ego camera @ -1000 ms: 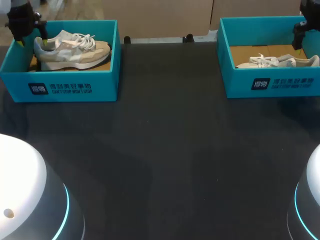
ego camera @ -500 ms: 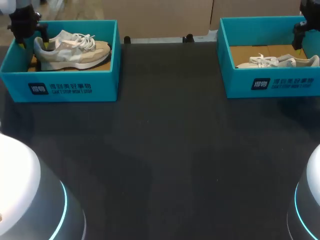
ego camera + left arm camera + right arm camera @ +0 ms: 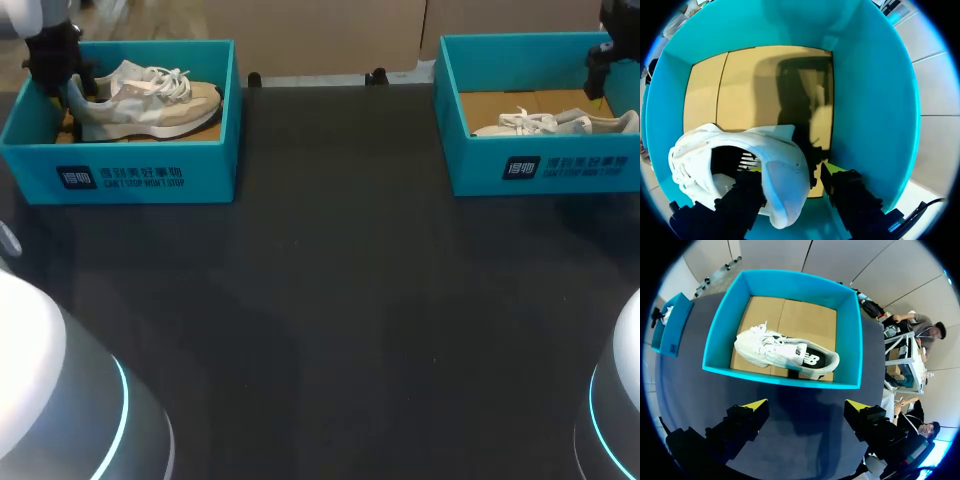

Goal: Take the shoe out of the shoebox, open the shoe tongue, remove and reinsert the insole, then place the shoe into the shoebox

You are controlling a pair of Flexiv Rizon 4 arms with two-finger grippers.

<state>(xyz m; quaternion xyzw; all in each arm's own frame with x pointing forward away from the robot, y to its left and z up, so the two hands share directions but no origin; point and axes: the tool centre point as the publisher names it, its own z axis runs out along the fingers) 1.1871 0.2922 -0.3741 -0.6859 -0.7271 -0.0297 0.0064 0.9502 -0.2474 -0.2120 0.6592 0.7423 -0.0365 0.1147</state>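
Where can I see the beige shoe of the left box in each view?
Head view: beige shoe in the left shoebox, far left corner.
Left wrist view: its heel between the left gripper fingers.
Right wrist view: too small to tell.
Shared landmark: the teal left shoebox.

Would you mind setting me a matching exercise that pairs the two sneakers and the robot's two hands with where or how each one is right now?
Things:
1. beige-and-white sneaker
2. white sneaker with a dark logo
3. left hand
4. right hand

States:
A. open and empty, well clear of any shoe
B. upright on its sole in the left teal cardboard shoebox
C. open, down inside a box, astride a shoe's heel
D. upright on its sole in the right teal cardboard shoebox

Pairs: 1-B, 2-D, 3-C, 4-A.
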